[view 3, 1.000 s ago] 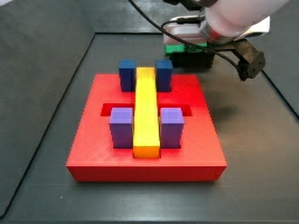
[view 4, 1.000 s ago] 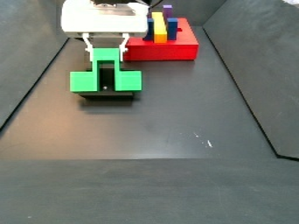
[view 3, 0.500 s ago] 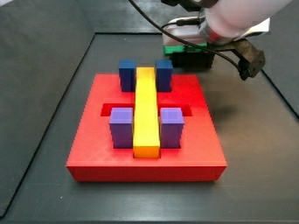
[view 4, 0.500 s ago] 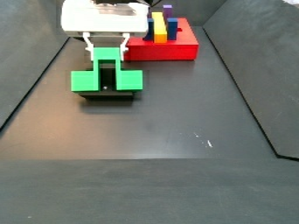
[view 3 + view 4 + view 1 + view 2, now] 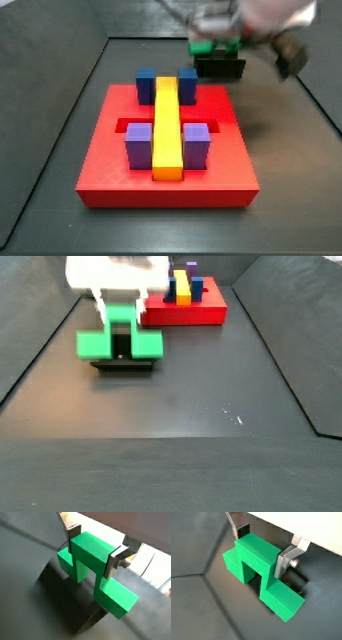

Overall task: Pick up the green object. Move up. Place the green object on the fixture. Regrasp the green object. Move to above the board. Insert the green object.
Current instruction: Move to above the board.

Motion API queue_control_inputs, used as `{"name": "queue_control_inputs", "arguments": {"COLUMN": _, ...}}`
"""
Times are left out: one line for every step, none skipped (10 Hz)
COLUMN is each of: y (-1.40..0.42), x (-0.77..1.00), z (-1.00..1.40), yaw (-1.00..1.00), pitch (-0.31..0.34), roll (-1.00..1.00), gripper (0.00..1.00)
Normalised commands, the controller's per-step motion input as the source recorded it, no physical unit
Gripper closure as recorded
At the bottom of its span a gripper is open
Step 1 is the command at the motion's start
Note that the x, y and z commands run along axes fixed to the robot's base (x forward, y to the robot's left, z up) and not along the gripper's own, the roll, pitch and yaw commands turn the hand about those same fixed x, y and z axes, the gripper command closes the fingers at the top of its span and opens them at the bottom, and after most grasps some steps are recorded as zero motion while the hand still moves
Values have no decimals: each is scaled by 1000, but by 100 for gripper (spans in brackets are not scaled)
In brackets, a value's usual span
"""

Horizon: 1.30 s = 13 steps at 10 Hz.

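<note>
The green object [image 5: 115, 598] [image 5: 282, 602] is a bright green U-shaped block. In both wrist views my gripper [image 5: 93, 552] [image 5: 261, 549] is shut on its crossbar, a silver finger [image 5: 119, 558] pressed against each side. In both side views the green object [image 5: 211, 45] [image 5: 94, 346] is above the small dark fixture [image 5: 222, 68] [image 5: 124, 364], with the gripper [image 5: 120, 304] lifting it from above. The arm is blurred in both side views. The red board [image 5: 167, 186] [image 5: 201, 313] lies apart from the fixture.
On the board stand a long yellow bar [image 5: 166, 125], blue posts [image 5: 147, 82] and purple posts [image 5: 198, 145]. Dark walls ring the black floor [image 5: 201, 406]. A small white speck [image 5: 230, 412] marks the floor.
The arm and gripper are now motion-blurred in both side views. The green object has shifted very slightly upward over the fixture.
</note>
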Motion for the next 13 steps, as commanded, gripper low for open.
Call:
{"name": "queue_control_inputs", "arguments": {"y": -36, "x": -31, "z": 1400, "yaw": -55, "pitch": 15, "roll": -73, "gripper": 100}}
{"name": "queue_control_inputs", "arguments": {"y": -13, "x": -26, "z": 1400, "yaw": -37, "pitch": 26, "roll": -59, "gripper": 100}}
{"name": "queue_control_inputs", "arguments": {"y": -39, "x": -3, "z": 1400, "yaw": -25, "pitch": 73, "roll": -15, "gripper": 100}}
{"name": "queue_control_inputs", "arguments": {"y": -50, "x": -6, "z": 1400, "yaw": -15, "pitch": 84, "roll": -11, "gripper": 100}}
{"name": "queue_control_inputs", "arguments": {"y": -40, "x": -1, "z": 1400, "yaw": -1, "pitch": 89, "roll": -16, "gripper": 100}}
{"name": "queue_control_inputs", "arguments": {"y": -26, "x": 22, "z": 854, "yaw": 18, "pitch": 97, "roll": -12, "gripper": 100}}
{"name": "queue_control_inputs", "arguments": {"y": -24, "x": 31, "z": 613, "yaw": 26, "pitch": 102, "roll": 6, "gripper": 100}}
{"name": "queue_control_inputs", "arguments": {"y": -25, "x": 50, "z": 294, "yaw": 46, "pitch": 117, "roll": -6, "gripper": 100}}
{"name": "queue_control_inputs", "arguments": {"y": -1400, "x": -1013, "z": 280, "yaw": -168, "pitch": 52, "roll": -1000, "gripper": 100}}
{"name": "queue_control_inputs", "arguments": {"y": -1400, "x": -1025, "z": 262, "yaw": -165, "pitch": 42, "roll": -1000, "gripper": 100}}
{"name": "queue_control_inputs", "arguments": {"y": -1400, "x": -1102, "z": 289, "yaw": -158, "pitch": 22, "roll": -1000, "gripper": 100}}
{"name": "queue_control_inputs", "arguments": {"y": -1400, "x": -1150, "z": 250, "yaw": -150, "pitch": 29, "roll": -1000, "gripper": 100}}
{"name": "queue_control_inputs", "arguments": {"y": -1400, "x": -1150, "z": 251, "yaw": -149, "pitch": 44, "roll": -1000, "gripper": 100}}
